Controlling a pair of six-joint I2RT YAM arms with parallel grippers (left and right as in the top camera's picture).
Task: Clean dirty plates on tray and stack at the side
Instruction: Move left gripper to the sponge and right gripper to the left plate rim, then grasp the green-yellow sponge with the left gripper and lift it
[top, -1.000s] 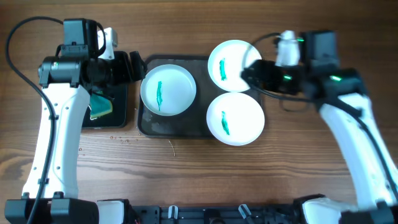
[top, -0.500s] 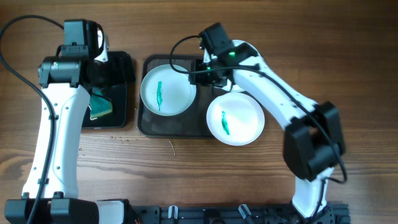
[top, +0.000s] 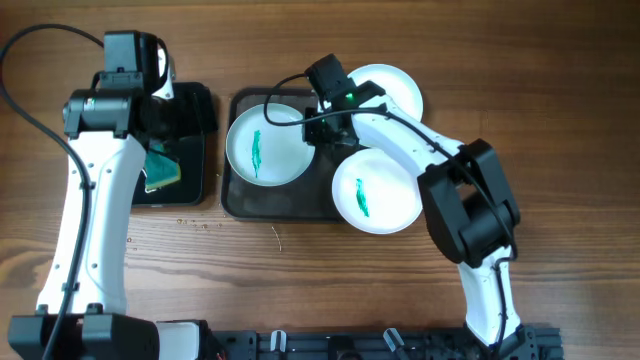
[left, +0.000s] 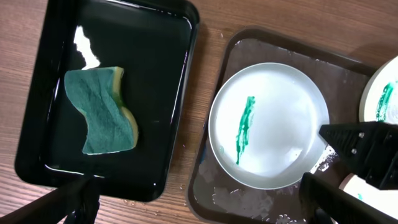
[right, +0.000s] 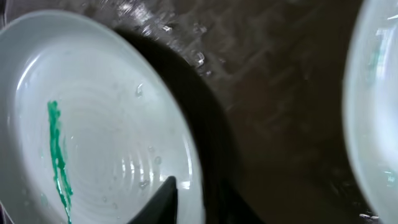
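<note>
The right gripper (top: 318, 127) sits at the right rim of the left plate (top: 262, 145). Its jaws are drawn narrow, one finger (right: 165, 196) inside the rim and the other outside. Whether they actually pinch the rim cannot be told.

That plate is round, white, shallow and glossy. It lies face up on the left half of the dark grey tray (top: 285, 203), whose wet surface has rounded corners. The plate's teal smear (top: 255, 150) is a thin streak with its long axis running front to back.

To the right lie the front plate (top: 385, 190) and the back plate (top: 395, 88), the latter partly under the arm.

The left gripper (left: 196, 193) hangs spread wide and empty over a glossy black container (left: 155, 56). The container holds a wavy green-and-yellow sponge (left: 102, 118) on the wooden worktop (top: 300, 270).
</note>
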